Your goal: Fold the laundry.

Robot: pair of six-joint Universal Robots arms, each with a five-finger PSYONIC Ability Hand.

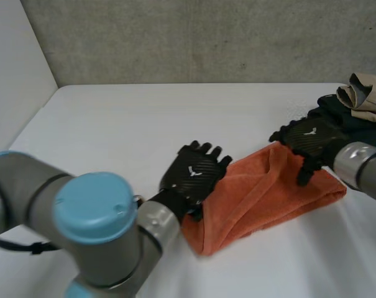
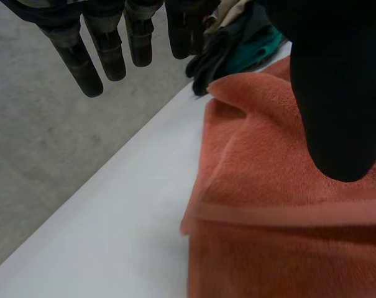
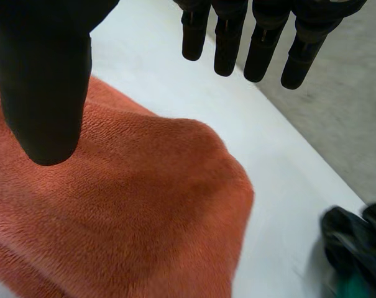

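When looking down from the head view, finds an orange towel doubled over and rumpled on the white desk, lying slantwise in the right half, nearer the front edge than the back. Places the left hand at the towel's left end, back upward, fingers straight and slightly fanned, pinching nothing. Cannot tell there whether resting on the cloth or just above it. Places the right hand at the towel's far right corner, fingers likewise straight and apart, thumb pointing down toward the cloth.

In the left wrist view, shows straight fingers held wide of the thumb, reaching out over bare desk just beside the towel's hemmed edge, with the thumb above the terry surface. Grips nothing.

In the right wrist view, shows much the same: fingers straight and spread over bare desk beyond the towel's rounded fold, thumb hanging over the orange pile. Cannot tell whether touching.

Toward the desk's back right corner, just beside the right hand, heaps a beige garment on a black garment, with a bit of green cloth tucked among them. Backs the desk's far edge with a grey wall.
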